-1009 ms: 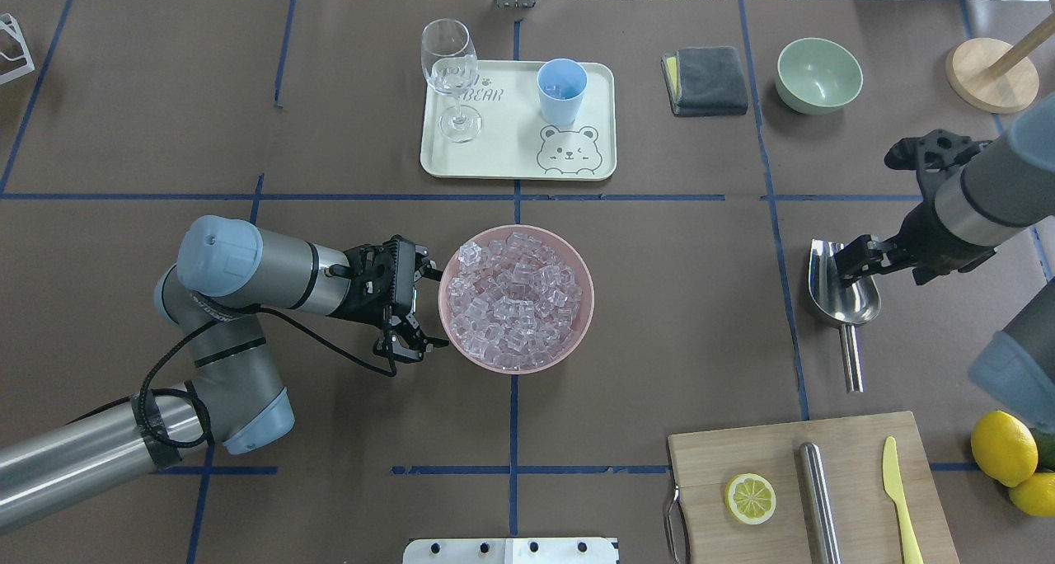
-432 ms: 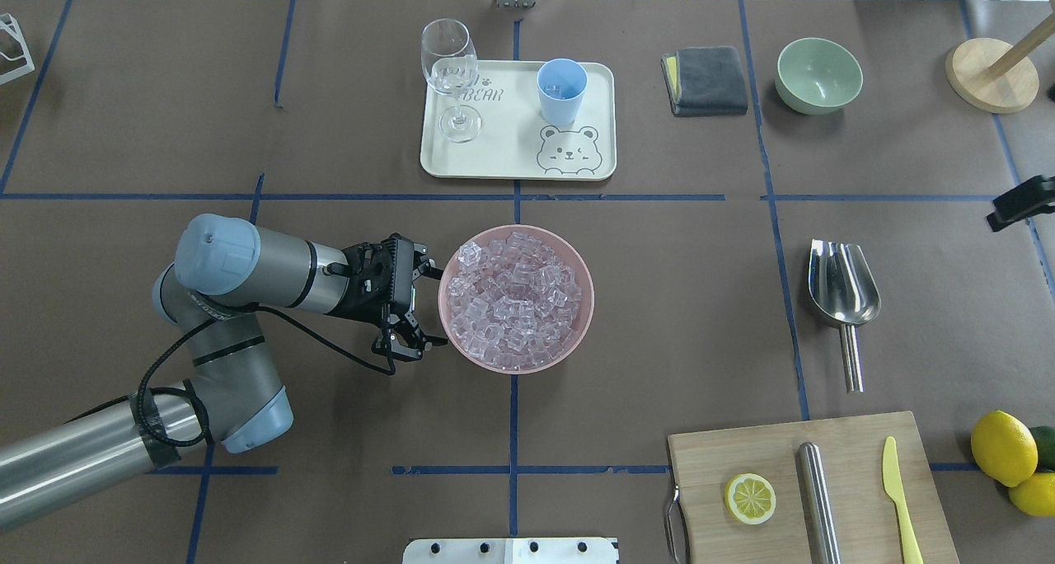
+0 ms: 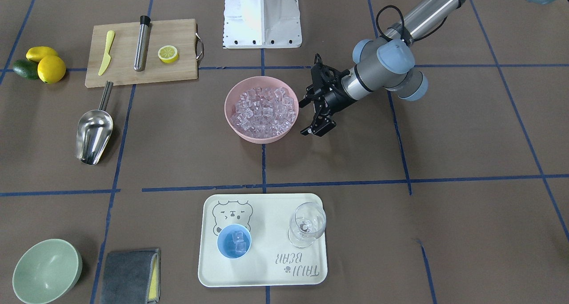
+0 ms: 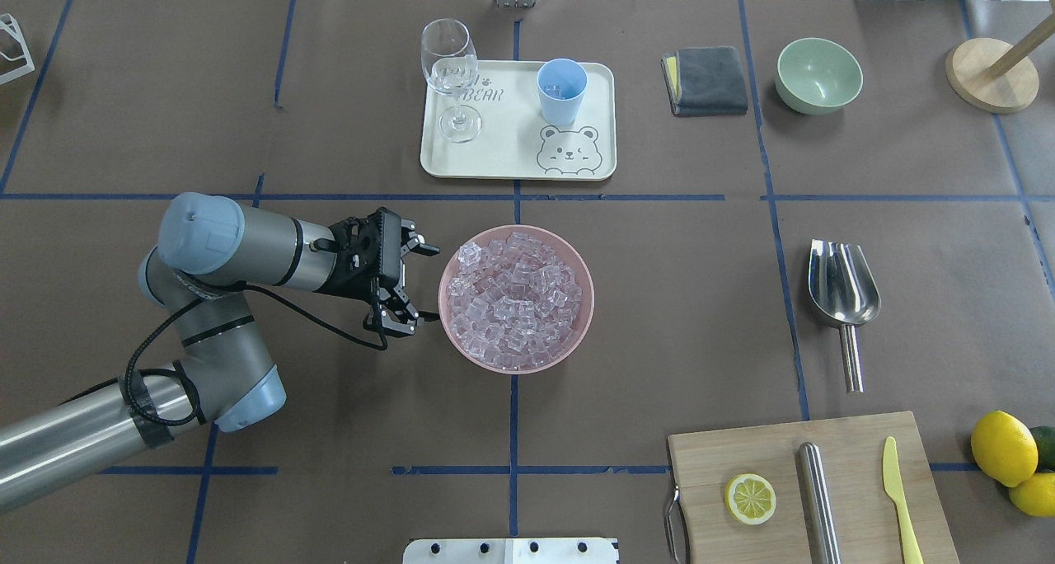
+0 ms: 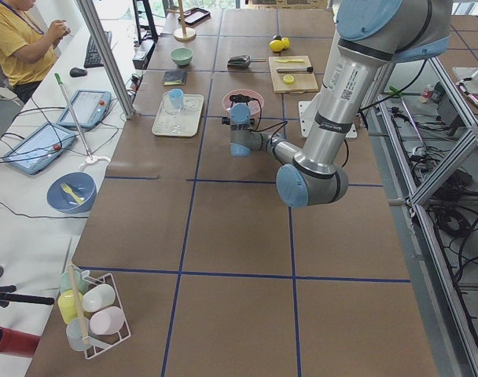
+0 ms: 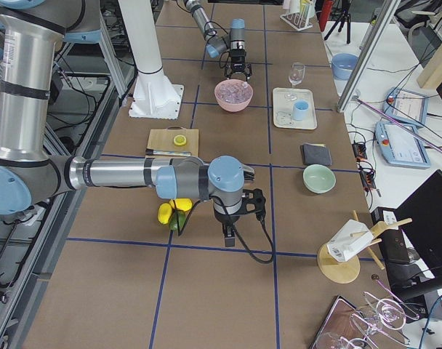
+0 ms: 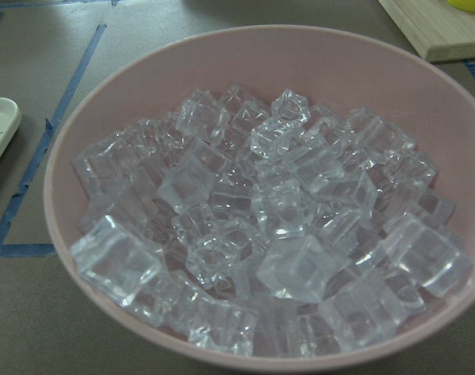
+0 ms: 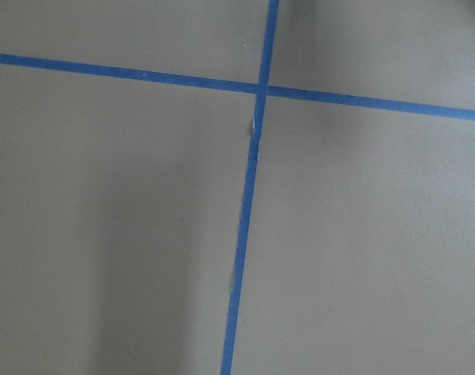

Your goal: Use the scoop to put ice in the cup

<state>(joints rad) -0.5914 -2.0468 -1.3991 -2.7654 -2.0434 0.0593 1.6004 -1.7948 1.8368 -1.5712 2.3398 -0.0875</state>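
Observation:
The steel scoop (image 4: pixel 842 288) lies empty on the table at the right, handle toward the robot; it also shows in the front view (image 3: pixel 93 135). The light-blue cup (image 4: pixel 562 90) stands on a cream tray (image 4: pixel 511 162) and holds two ice cubes (image 3: pixel 238 242). A pink bowl (image 4: pixel 580 326) is heaped with ice (image 4: pixel 515 296), which fills the left wrist view (image 7: pixel 276 226). My left gripper (image 4: pixel 419 287) is open and empty, just left of the bowl and apart from its rim. My right gripper (image 6: pixel 239 211) shows only in the exterior right view, far from the scoop; it is open and empty.
A stemmed glass (image 4: pixel 449 77) stands on the tray beside the cup. A cutting board (image 4: pixel 812 486) carries a lemon half, a steel cylinder and a yellow knife. Lemons (image 4: pixel 1001 448), a green bowl (image 4: pixel 818 75) and a grey cloth (image 4: pixel 705 80) lie around the right side.
My right arm has drawn back from the scoop and left the overhead view; the scoop stays put. My left gripper has moved slightly toward the tray, along the bowl's side.

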